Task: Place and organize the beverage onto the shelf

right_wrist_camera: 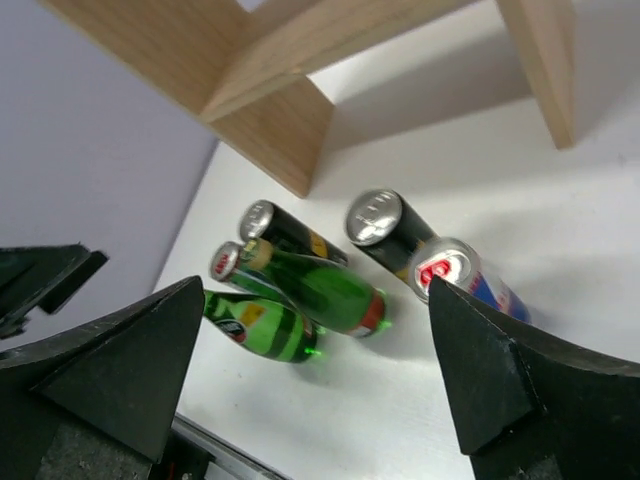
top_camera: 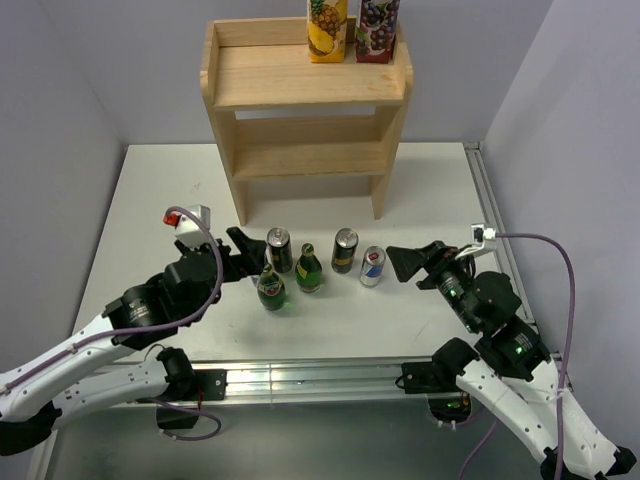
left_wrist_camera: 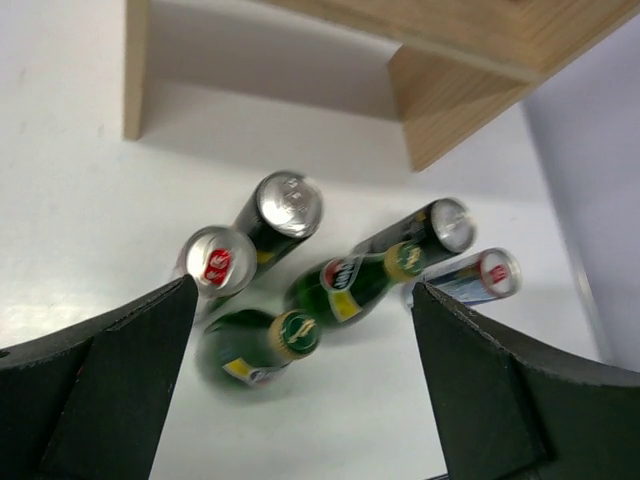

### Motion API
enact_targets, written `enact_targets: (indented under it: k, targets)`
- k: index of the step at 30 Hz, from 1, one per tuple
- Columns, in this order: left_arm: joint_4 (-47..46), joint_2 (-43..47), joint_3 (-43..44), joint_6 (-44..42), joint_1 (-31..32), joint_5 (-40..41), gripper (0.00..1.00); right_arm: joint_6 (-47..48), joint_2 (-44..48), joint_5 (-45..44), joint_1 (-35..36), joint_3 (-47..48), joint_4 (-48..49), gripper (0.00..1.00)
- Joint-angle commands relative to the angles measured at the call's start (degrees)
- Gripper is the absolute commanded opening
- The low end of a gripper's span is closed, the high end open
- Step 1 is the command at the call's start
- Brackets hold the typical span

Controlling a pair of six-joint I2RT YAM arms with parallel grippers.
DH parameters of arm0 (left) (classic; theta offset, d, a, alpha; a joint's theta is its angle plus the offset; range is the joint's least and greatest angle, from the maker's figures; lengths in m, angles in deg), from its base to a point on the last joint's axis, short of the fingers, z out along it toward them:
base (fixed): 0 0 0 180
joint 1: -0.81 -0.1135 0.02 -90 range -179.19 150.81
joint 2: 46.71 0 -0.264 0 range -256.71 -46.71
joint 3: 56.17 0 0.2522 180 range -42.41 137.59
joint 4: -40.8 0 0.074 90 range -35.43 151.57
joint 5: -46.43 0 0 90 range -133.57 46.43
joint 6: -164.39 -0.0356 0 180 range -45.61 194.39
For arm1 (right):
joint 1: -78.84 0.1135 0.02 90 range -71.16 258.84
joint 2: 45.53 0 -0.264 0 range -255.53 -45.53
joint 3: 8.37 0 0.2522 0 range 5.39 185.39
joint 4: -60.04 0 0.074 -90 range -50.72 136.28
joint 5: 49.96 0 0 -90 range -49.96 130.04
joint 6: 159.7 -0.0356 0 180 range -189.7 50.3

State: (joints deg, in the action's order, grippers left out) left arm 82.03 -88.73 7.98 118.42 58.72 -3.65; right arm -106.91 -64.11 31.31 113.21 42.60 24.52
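Now, green bottle (top_camera: 271, 290) just ahead of L hand (top_camera: 250, 257) (jaws wide).

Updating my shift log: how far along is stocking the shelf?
Done: the pineapple carton and grape carton stand on top of the shelf. In hand: nothing; the left gripper and right gripper are open, either side of the drinks. Left: four cans and two green bottles stand on the table.
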Motion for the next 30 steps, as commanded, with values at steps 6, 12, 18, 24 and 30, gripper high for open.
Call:
enact_targets:
  k: [6, 12, 18, 24, 30]
  targets:
    - [16.4, -2.2, 1.9, 8.2, 7.4, 12.4, 0.95, -8.2, -6.4, -7.4, 0.6, -3.2, -11.7, 1.00]
    - [19.1, 1.3, 1.0, 12.6, 9.8, 16.2, 0.94, -12.3, -10.1, -12.4, 3.5, -7.4, -10.4, 1.00]
    - [13.5, 6.5, -3.8, 11.0, 9.8, 15.5, 0.93, -12.7, -13.7, -13.9, 5.5, -10.2, -5.4, 1.00]
    - [13.1, 4.8, -4.3, 11.9, 9.8, 16.2, 0.93, -12.4, -22.7, -15.5, 7.6, -12.4, 2.9, 1.00]
    - [10.9, 5.5, -5.9, 11.2, 9.9, 15.4, 0.93, -10.4, -31.2, -19.3, 8.3, -12.0, 9.9, 1.00]
